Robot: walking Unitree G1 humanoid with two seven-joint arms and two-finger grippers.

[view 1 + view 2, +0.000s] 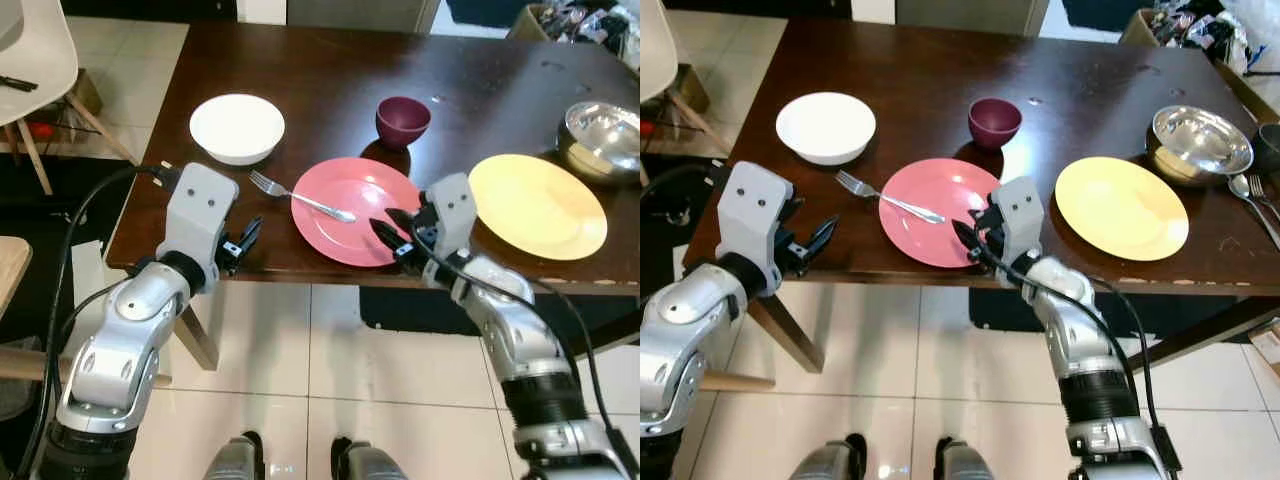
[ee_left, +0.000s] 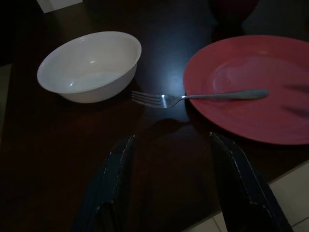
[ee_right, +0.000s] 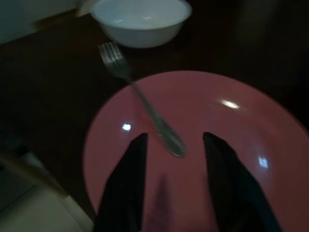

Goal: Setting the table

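Both grippers hover at the near edge of the dark wooden table (image 1: 330,60), fingers spread and empty. Right gripper (image 1: 392,235) sits just over the near rim of the pink plate (image 1: 345,225), its 2 fingers pointing toward the handle of the fork (image 1: 300,198), probably lined up to take it. That fork lies half on the plate, tines out on the table toward the white bowl (image 1: 237,127) (not a proper setting yet). Left gripper (image 1: 243,240) waits beside the plate, aimed at the tines. Right forearm reaches up and inward with a bent wrist; left elbow is folded low. Farther off stand a maroon cup (image 1: 402,120), yellow plate (image 1: 538,205) and steel bowl (image 1: 603,140).
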